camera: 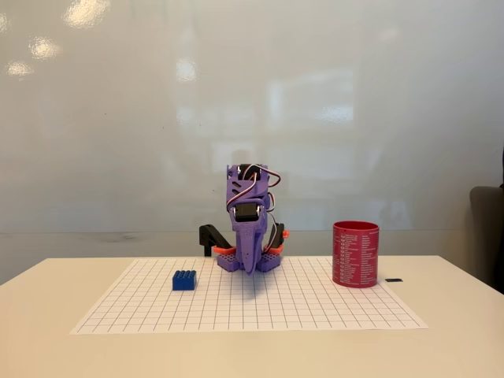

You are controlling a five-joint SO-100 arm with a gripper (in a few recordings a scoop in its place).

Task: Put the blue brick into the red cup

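In the fixed view a small blue brick [184, 280] with studs on top rests on the gridded paper sheet [315, 303], left of centre. Over on the right side of the sheet stands the red cup [355, 253], upright, with rows of white print. The purple arm sits folded at the back centre, and its gripper [250, 264] points down at the sheet, its fingers together with nothing between them. The gripper is to the right of and behind the brick, well apart from it, and left of the cup.
The white table [47, 315] extends around the sheet on all sides. A small black object [394, 280] lies just right of the cup. A black clamp [213, 236] holds the arm's base at the back edge. Part of a dark chair [488, 228] shows at far right.
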